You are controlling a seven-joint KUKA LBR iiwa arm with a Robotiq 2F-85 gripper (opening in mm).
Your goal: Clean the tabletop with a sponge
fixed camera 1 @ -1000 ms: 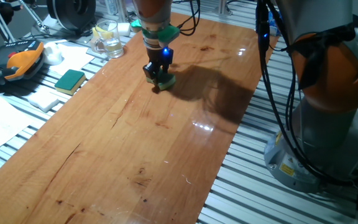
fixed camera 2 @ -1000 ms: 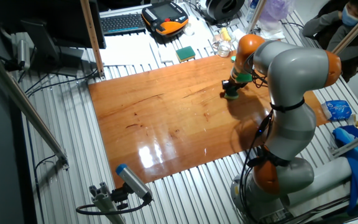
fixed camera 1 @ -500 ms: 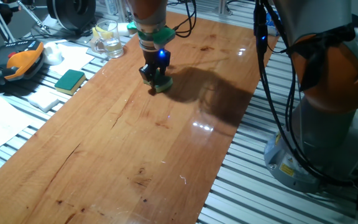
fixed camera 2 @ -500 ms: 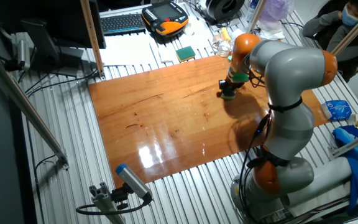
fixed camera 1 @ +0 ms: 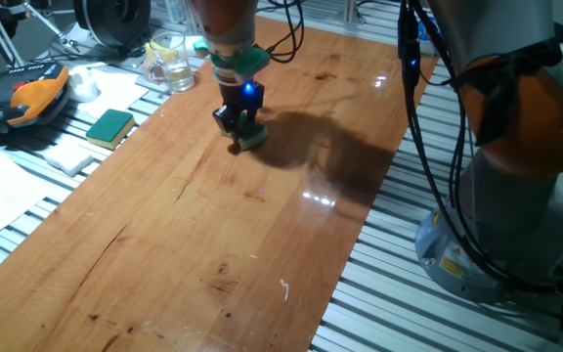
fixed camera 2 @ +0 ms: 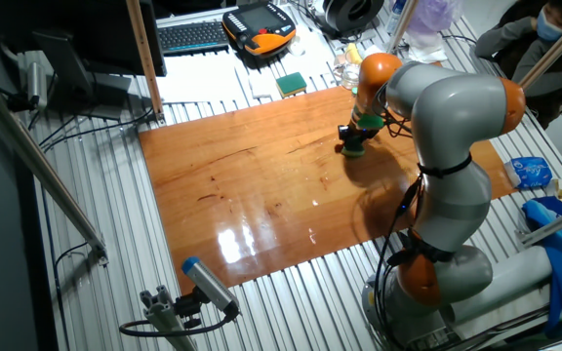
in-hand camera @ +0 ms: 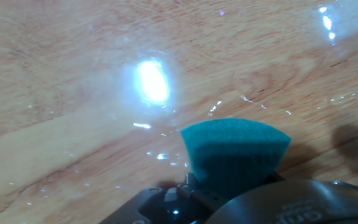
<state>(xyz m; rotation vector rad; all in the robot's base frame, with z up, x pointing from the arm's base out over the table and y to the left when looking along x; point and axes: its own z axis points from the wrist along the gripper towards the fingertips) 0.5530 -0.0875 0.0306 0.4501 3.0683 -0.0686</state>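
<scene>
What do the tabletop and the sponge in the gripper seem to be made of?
Tabletop: apparently varnished wood; reddish-brown grain streaks, knots and mirror-like light glare.
Sponge: likely soft foam; matte teal, finely porous surface, held in the gripper.

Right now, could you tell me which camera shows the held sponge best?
The hand view: the teal sponge fills the foreground. Both fixed views show it only as a small green patch under the gripper.

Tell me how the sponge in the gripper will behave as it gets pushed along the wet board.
The sponge looks like soft foam, so it probably squashes and bends rather than staying stiff. The tabletop is glossy with wet streaks, so it likely glides easily. Pinched in the gripper, it seems light and unlikely to slip out.
</scene>
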